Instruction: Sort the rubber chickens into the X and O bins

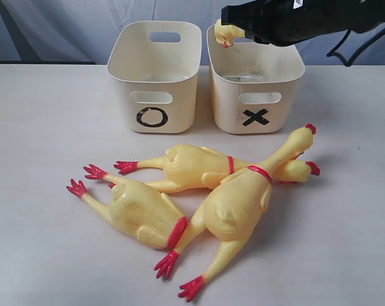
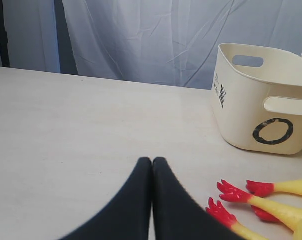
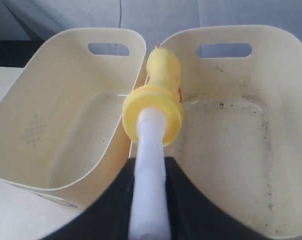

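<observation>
Across the pale table [image 1: 39,127] you have everything gathered in one cluster. At the back stand the O bin [image 1: 154,76] on the left and the X bin [image 1: 256,83] on the right, side by side with their rims close together. In front of them lie the chickens. The front whole chicken [image 1: 237,204] slants with its head toward the X bin and its feet toward the near edge. It lies over the second whole chicken [image 1: 192,167], which stretches crosswise behind it. To their left the headless body [image 1: 138,213] rests against the front bird's leg. Smallest is the neck piece [image 1: 227,33], held in the air over the X bin's rim on the side next to the O bin. Your right gripper [image 3: 151,167] is clamped on its white stem. Your left gripper [image 2: 152,167] is held well above the table, off to the left of the red feet, its fingers pressed together with nothing between them.
</observation>
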`<state>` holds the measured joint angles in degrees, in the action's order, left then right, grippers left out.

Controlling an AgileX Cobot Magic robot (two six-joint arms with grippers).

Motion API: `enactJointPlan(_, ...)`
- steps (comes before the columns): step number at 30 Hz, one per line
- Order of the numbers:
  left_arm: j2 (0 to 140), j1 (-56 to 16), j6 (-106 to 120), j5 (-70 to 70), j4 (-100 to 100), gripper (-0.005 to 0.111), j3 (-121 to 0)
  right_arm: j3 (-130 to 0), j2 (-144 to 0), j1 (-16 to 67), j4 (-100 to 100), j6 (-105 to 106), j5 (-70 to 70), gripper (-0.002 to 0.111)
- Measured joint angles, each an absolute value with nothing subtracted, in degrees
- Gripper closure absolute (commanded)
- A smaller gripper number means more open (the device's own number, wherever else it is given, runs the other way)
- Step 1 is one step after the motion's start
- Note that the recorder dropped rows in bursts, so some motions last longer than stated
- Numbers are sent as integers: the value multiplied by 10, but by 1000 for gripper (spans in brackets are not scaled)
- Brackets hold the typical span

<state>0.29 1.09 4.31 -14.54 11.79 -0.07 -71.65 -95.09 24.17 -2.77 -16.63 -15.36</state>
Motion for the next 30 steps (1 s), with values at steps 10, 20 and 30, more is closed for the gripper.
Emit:
enactJointPlan(10,3,11,43,-145,118,107,-1,-719,-949,242,-28,-167,-152,55)
enactJointPlan(20,3,11,43,-145,110,107,-1,-721,-849,242,72,56,-312,55)
enactJointPlan(30,3,11,43,-145,108,107,-1,-721,-865,308,297,411,-545,55)
